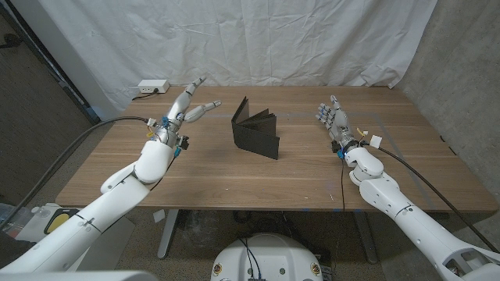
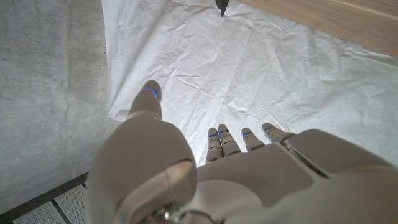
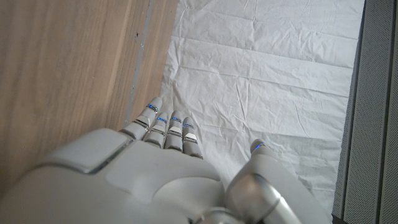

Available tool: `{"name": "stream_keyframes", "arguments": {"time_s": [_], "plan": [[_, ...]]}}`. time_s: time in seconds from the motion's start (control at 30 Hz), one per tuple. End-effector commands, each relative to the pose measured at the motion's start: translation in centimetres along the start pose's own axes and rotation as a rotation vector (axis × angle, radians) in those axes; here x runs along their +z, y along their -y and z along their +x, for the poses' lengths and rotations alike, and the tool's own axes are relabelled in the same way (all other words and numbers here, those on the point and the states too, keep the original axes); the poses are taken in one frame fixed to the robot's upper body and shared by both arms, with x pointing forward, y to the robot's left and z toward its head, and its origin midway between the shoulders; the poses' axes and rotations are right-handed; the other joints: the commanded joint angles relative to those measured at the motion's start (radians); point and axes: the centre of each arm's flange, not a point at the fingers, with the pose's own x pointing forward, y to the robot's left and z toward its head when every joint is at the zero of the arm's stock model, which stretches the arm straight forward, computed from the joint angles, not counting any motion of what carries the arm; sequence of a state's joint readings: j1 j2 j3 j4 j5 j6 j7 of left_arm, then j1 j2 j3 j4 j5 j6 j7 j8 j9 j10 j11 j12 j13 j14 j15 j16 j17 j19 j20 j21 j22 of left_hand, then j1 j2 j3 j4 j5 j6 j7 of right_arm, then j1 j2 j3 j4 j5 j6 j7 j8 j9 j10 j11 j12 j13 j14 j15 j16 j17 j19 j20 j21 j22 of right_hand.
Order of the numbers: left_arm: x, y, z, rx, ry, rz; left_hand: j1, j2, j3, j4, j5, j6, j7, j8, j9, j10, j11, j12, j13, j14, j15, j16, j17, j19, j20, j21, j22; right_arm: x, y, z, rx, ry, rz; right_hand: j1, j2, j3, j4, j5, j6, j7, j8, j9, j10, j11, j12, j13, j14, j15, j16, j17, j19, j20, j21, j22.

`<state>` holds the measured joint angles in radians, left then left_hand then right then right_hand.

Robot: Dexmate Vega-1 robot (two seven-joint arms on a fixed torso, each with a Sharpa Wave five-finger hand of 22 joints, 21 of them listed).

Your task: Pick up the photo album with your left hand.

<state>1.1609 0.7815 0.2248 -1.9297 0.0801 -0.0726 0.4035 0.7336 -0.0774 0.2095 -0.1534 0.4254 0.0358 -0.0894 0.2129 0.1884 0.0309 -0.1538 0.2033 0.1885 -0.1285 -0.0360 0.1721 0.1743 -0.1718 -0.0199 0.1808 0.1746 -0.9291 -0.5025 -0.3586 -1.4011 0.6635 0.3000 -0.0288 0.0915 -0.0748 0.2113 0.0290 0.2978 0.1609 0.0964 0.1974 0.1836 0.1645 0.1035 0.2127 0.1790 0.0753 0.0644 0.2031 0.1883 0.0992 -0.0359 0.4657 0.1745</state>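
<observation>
The photo album (image 1: 255, 129) is black and stands half open on its edge near the middle of the wooden table (image 1: 234, 176), its covers spread like a tent. My left hand (image 1: 186, 106) is raised to the album's left, fingers spread and reaching toward the back, holding nothing, with a clear gap to the album. In the left wrist view my left hand (image 2: 211, 168) shows against the white backdrop, and a dark corner of the album (image 2: 222, 6) peeks in at the table's edge. My right hand (image 1: 333, 119) stands to the album's right, fingers apart and holding nothing.
A white power strip (image 1: 152, 87) with a cable lies at the table's back left corner. A white cloth backdrop (image 1: 258, 39) hangs behind the table. Small white tags (image 1: 375, 141) lie near my right wrist.
</observation>
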Motion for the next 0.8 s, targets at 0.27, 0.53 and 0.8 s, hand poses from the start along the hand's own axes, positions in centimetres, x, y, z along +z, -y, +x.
{"name": "stream_keyframes", "arguments": {"time_s": [0.27, 0.53, 0.8], "plan": [[2.7, 0.2, 0.3, -0.010, 0.005, 0.195, 0.021, 0.000, -0.007, 0.003, -0.001, 0.012, -0.017, 0.004, 0.006, 0.033, -0.024, 0.013, 0.003, -0.009, -0.056, 0.010, 0.005, -0.080, 0.000, 0.008, 0.006, 0.2, 1.0, -0.6, -0.012, 0.006, 0.008, 0.012, 0.006, -0.003, -0.003, -0.002, 0.008, -0.001, 0.001, 0.005, 0.011, -0.005, 0.000, 0.003, 0.037, -0.009, 0.008, 0.005, 0.037, -0.018, -0.003, 0.003], [3.3, -0.3, 0.2, -0.016, 0.005, 0.258, 0.025, -0.002, -0.009, 0.003, -0.001, 0.013, -0.022, 0.004, 0.006, 0.030, -0.026, 0.011, 0.003, -0.011, -0.060, 0.010, 0.004, -0.078, 0.001, 0.010, 0.005, 0.3, 1.2, -0.6, -0.018, 0.011, 0.009, 0.011, 0.007, -0.004, -0.003, -0.003, 0.010, 0.000, 0.002, 0.005, 0.012, -0.005, 0.000, 0.003, 0.039, -0.008, 0.008, 0.006, 0.041, -0.018, -0.005, 0.004], [3.2, -0.9, 0.1, -0.029, -0.015, 0.294, 0.029, -0.004, -0.011, 0.004, -0.001, 0.014, -0.026, 0.003, 0.006, 0.033, -0.027, 0.011, 0.003, -0.011, -0.060, 0.011, 0.004, -0.076, 0.007, 0.012, 0.005, 0.6, 1.0, -0.6, -0.025, 0.014, 0.005, 0.012, 0.007, -0.006, -0.003, -0.004, 0.010, 0.001, 0.002, 0.005, 0.011, -0.006, -0.001, 0.003, 0.037, -0.009, 0.006, 0.006, 0.041, -0.017, -0.009, 0.004]]}}
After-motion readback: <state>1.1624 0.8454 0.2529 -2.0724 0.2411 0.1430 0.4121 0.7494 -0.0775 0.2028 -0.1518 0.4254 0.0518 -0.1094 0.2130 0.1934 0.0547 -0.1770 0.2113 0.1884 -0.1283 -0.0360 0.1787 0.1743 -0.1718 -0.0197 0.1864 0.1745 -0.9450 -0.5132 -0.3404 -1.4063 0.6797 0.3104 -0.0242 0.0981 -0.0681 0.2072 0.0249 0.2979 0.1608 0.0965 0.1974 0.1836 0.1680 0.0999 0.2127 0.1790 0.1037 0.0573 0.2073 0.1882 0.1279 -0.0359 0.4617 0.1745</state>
